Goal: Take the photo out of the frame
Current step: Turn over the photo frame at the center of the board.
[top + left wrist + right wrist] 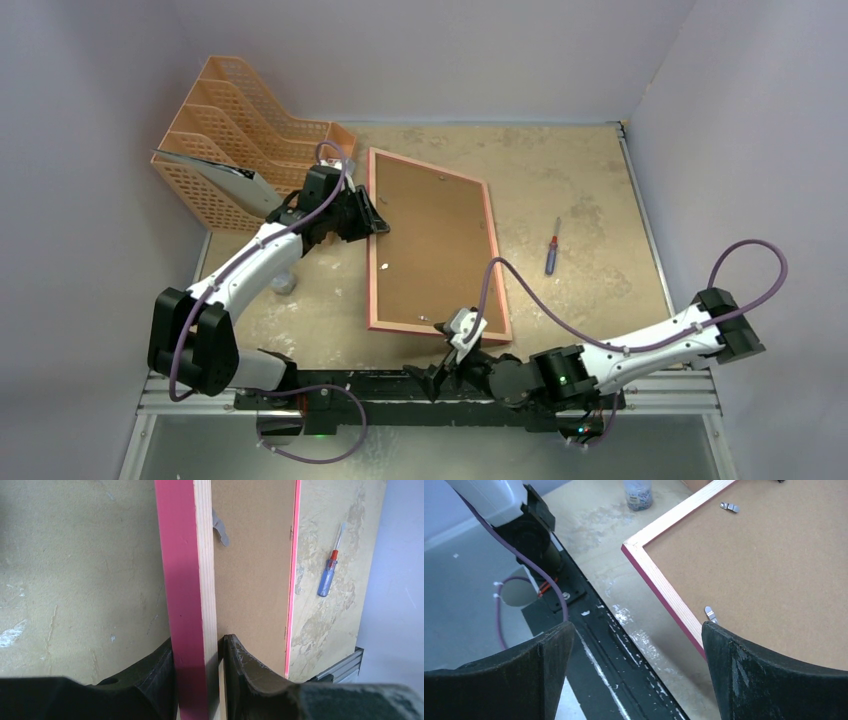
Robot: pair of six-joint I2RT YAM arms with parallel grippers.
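The pink-red frame [430,245] is held back up with its left side raised off the table, its brown backing board facing the camera. My left gripper [372,222] is shut on the frame's left rail [187,570], one finger [160,665] on the pink outer face and the other on the backing side. My right gripper [440,378] is open beside the frame's near-left corner [634,547], holding nothing. Its right finger [744,670] hangs over the near rail by a metal clip [709,613]. The photo is hidden.
An orange mesh file rack [235,135] stands at the back left with a grey sheet [215,170] in it. A blue and red screwdriver [552,247] lies right of the frame. A small jar [283,283] sits under the left arm. The black base rail [589,615] runs below the right gripper.
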